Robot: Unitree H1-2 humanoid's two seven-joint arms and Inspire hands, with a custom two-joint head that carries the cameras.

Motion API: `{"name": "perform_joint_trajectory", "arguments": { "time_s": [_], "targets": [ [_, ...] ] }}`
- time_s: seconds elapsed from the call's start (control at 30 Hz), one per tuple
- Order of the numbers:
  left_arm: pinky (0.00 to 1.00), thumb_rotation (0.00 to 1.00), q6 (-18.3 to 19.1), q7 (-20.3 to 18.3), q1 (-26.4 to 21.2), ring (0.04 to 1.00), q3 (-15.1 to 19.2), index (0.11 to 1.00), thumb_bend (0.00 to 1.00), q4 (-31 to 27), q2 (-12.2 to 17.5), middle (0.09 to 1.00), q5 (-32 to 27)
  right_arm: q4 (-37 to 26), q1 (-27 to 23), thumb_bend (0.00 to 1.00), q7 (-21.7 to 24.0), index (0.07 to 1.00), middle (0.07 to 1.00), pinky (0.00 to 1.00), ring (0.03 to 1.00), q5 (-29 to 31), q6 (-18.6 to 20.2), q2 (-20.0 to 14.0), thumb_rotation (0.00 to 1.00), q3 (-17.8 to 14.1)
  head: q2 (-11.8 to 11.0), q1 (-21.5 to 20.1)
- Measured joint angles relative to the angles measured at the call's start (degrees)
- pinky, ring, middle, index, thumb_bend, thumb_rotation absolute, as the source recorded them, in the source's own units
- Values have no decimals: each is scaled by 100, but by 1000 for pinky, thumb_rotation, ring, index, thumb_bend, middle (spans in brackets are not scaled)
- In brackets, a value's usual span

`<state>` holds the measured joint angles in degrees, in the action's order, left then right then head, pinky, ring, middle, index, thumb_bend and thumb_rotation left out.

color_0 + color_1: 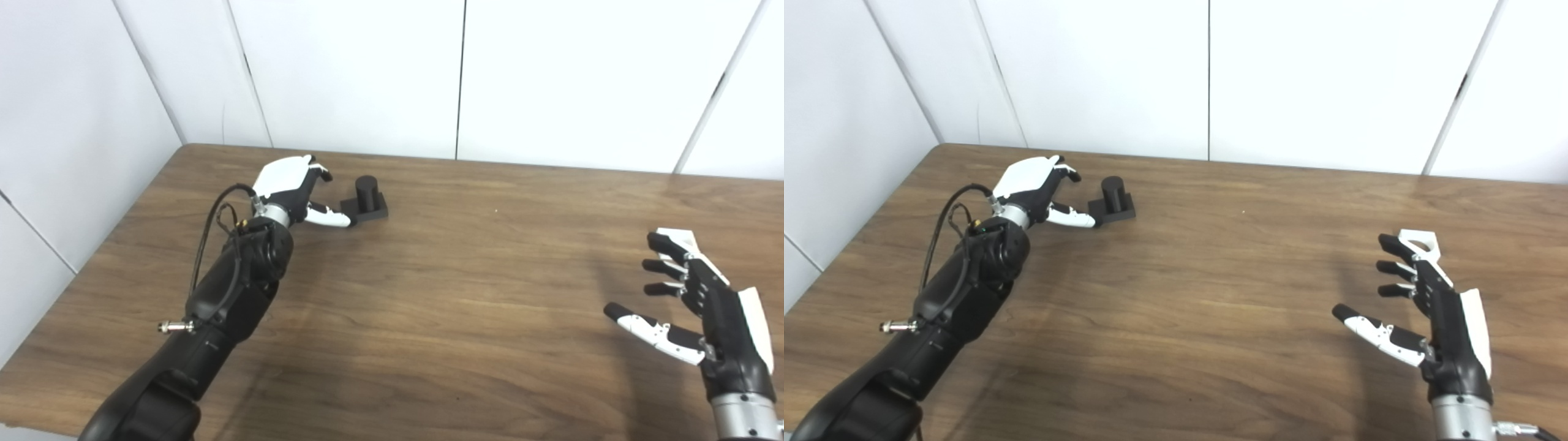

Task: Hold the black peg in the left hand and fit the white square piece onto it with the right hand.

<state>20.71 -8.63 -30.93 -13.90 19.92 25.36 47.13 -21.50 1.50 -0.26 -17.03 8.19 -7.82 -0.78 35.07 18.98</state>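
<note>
Left eye view: the black cylindrical peg on its square base [367,199] is seen upright on the brown wooden table [465,294], just beside the spread, empty left hand [295,193]. The right hand [1427,312] is held apart, empty; the white square piece [1421,242] is shown more fully beyond its fingertips in the right eye view.

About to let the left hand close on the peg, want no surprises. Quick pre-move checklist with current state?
1. Black peg upright on its square base, flat on the table: ok.
2. Left hand open, fingers apart, beside the peg: ok.
3. Left hand gripping the peg: not ok; whether the thumb tip touches the base, cannot tell.
4. Right hand open, holding nothing: ok.
5. White square piece located: ok. A white shape with a hole shows behind the right hand's fingers, partly hidden.
6. Path between the two hands free of other things: ok.
</note>
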Motion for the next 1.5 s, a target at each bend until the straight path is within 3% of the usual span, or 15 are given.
{"name": "perform_joint_trajectory", "arguments": {
  "time_s": [0.47,1.03,1.5],
  "targets": [
    [993,478,-228,293,-183,1000,-156,757,930,603,-120,973,-208,0,1,628,-8,785,818,595,739,-7,-2,12,5,-20,26,-70],
    [1000,451,-432,436,-208,1000,-309,737,873,666,-279,963,-418,29,6,609,-171,784,812,590,737,-24,-34,60,16,-29,53,-114],
    [1000,347,-611,591,-293,979,-297,590,770,838,-279,906,-665,-5,28,547,-178,785,817,593,741,13,-38,54,9,-99,97,-114]
  ]
}}
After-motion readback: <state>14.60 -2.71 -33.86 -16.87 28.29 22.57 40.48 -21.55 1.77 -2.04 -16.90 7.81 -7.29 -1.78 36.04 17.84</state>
